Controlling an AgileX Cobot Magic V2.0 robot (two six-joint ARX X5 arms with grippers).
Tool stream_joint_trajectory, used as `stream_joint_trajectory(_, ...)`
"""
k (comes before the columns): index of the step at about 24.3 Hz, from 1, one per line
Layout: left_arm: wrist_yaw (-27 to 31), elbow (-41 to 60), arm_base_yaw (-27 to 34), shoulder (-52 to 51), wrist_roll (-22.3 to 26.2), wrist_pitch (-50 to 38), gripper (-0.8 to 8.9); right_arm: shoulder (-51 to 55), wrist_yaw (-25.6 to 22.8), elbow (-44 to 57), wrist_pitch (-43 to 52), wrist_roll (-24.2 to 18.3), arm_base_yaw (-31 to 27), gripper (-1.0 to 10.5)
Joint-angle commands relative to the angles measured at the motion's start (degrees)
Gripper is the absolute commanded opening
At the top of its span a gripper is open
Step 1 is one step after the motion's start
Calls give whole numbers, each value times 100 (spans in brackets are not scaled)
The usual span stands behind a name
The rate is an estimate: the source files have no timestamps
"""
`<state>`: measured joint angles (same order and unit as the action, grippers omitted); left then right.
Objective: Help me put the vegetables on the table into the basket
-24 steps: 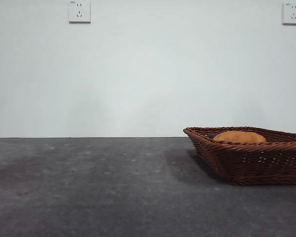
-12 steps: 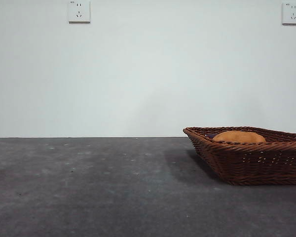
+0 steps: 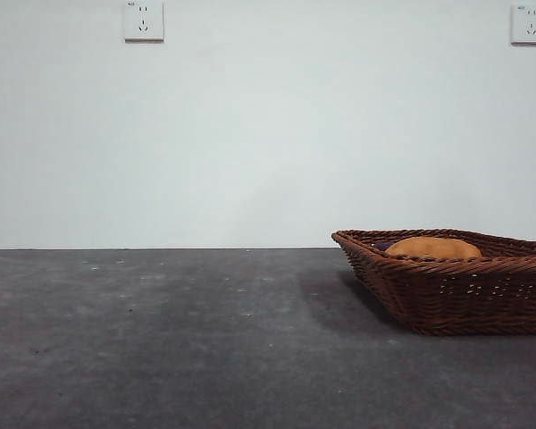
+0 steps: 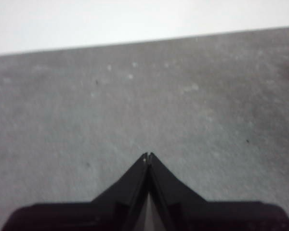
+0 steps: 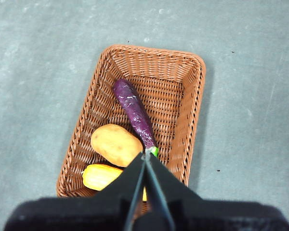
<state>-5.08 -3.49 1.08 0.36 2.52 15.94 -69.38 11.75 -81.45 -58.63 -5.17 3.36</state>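
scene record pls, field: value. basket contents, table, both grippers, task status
basket: brown wicker, rectangular, on the table, at the right in the front view
in basket: eggplant, potato, yellow piece
eggplant vs potato: side by side, contact unclear
on table outside basket: no vegetables seen
right gripper: high above the basket, jaws shut, holding nothing
left gripper: over bare table, jaws shut, holding nothing
task status: all three vegetables in the basket, looks done
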Motion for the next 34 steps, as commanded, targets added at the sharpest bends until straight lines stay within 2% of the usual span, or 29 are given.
stream_joint_trajectory(1, 17, 33, 20, 11, -339, 50, -3, -20, -26, 9, 33, 15, 0, 0)
stream_joint_trajectory(15, 17, 33, 20, 284, -339, 50, -3, -20, -24, 9, 35, 15, 0, 0)
stream_joint_trajectory(18, 17, 33, 20, 343, -339, 50, -3, 203, -525, 9, 31, -116, -42, 0)
stream_joint_trajectory(22, 17, 33, 20, 352, -341, 50, -3, 1027, -1097, 9, 114, -153, -42, 1)
stream_joint_trajectory(29, 17, 33, 20, 352, -339, 50, -3, 2787, -1222, 90, 407, 297, -44, 1)
stream_joint_trajectory(34, 17, 33, 20, 352, -339, 52, -3, 3978, -1644, 1237, 708, 326, -44, 1)
